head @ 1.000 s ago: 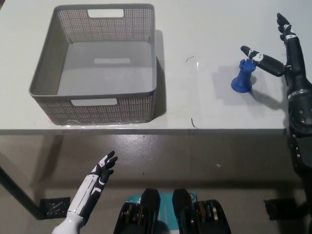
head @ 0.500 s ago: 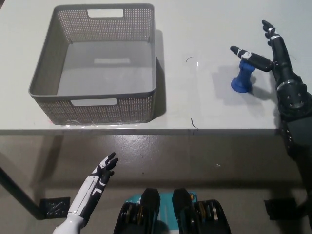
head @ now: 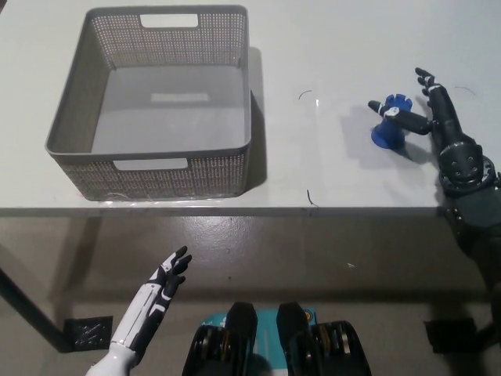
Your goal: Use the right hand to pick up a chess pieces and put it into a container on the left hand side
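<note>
A blue rook-shaped chess piece (head: 389, 125) stands upright on the white table (head: 329, 172) at the right. My black right hand (head: 427, 113) is right beside it, open, with one finger reaching across the piece's top and the others spread behind it. No grip on the piece shows. The grey mesh basket (head: 156, 106) sits at the table's left and holds nothing. My white left hand (head: 160, 286) rests open below the table's front edge at the lower left.
The table's front edge (head: 235, 210) runs across the middle of the picture, with grey floor below it. Small dark marks (head: 311, 197) lie on the table between basket and piece. A dark table leg (head: 27, 313) slants at the lower left.
My right hand has dropped lower and drawn toward the table's front edge, staying at the blue piece. The piece and basket have not moved. The left hand shifted only slightly.
</note>
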### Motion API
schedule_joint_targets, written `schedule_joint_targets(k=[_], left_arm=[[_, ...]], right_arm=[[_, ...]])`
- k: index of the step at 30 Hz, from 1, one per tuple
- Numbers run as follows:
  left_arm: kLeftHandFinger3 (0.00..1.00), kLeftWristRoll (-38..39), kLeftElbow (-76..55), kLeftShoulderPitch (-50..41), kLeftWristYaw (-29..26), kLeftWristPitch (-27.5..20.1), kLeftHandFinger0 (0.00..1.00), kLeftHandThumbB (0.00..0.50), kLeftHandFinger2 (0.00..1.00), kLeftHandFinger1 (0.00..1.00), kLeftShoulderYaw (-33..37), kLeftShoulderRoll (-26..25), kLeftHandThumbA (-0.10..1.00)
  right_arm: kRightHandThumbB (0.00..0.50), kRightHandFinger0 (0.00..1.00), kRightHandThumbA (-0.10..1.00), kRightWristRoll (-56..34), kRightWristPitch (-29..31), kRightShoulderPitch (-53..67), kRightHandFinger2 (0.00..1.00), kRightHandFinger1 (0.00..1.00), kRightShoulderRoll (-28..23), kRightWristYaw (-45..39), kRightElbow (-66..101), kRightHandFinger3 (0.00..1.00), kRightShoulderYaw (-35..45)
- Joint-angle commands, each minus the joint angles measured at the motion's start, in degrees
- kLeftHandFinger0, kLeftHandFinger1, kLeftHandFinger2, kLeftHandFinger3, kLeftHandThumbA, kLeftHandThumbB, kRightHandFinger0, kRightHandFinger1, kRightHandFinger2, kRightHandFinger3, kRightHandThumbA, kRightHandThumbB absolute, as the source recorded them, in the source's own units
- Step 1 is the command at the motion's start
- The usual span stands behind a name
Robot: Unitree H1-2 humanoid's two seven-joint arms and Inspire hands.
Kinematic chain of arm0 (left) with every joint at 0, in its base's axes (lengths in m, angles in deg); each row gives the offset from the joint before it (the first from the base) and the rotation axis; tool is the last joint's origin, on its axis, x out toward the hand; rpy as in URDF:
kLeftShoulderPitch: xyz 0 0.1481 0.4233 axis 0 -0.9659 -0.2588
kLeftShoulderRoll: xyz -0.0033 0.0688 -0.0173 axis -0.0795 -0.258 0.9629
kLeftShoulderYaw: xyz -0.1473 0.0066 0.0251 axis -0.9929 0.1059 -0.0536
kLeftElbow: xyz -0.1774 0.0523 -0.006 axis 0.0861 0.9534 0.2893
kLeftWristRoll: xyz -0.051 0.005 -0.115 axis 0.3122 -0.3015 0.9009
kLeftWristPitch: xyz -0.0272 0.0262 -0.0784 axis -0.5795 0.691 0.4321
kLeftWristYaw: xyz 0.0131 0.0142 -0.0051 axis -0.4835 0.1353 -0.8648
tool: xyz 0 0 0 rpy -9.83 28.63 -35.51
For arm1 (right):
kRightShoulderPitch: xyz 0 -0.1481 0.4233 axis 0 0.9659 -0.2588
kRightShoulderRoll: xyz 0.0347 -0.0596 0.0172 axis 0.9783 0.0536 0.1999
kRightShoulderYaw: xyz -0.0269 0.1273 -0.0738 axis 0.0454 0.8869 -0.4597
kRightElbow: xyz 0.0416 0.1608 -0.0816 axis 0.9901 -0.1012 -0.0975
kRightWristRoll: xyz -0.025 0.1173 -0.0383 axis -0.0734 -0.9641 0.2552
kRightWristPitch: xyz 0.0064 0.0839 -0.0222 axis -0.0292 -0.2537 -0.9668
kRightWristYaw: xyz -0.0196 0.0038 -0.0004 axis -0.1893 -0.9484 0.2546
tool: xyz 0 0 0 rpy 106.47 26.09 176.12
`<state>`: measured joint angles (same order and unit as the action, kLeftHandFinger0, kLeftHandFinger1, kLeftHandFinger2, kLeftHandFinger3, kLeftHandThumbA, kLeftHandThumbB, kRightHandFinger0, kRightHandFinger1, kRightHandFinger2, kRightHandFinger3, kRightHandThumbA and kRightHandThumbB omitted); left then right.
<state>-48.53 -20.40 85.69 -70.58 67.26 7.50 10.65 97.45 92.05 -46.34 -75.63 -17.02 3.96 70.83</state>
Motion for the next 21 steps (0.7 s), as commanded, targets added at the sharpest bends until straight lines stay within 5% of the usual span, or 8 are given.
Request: schedule_joint_targets(k=[1,12,14,21], left_arm=[[1.00,0.2,-0.4,0.0,1.1,-2.6,1.00,0.250,1.00,1.00,0.2,-1.1,1.00],[1.00,-0.2,-0.5,0.4,1.5,-2.9,1.00,0.246,1.00,1.00,0.5,-0.9,1.00],[1.00,0.1,-0.4,0.6,1.5,-3.1,1.00,0.239,1.00,1.00,0.4,-0.8,1.00],[1.00,-0.8,-0.4,1.2,1.3,-2.9,1.00,0.241,1.00,1.00,0.6,-0.9,1.00]], right_arm=[[0.406,1.00,1.00,-0.6,1.5,-4.4,1.00,1.00,-2.0,1.5,-1.2,1.00,-0.7],[0.396,1.00,0.99,-1.7,1.2,-4.1,1.00,1.00,-2.0,0.4,-4.5,1.00,-0.7],[0.434,1.00,0.97,-2.5,1.5,-4.3,1.00,1.00,-1.6,-0.3,-4.8,1.00,-0.1],[0.442,1.00,1.00,-1.6,1.3,-5.3,1.00,1.00,-0.5,0.7,-5.0,1.00,-1.6]])
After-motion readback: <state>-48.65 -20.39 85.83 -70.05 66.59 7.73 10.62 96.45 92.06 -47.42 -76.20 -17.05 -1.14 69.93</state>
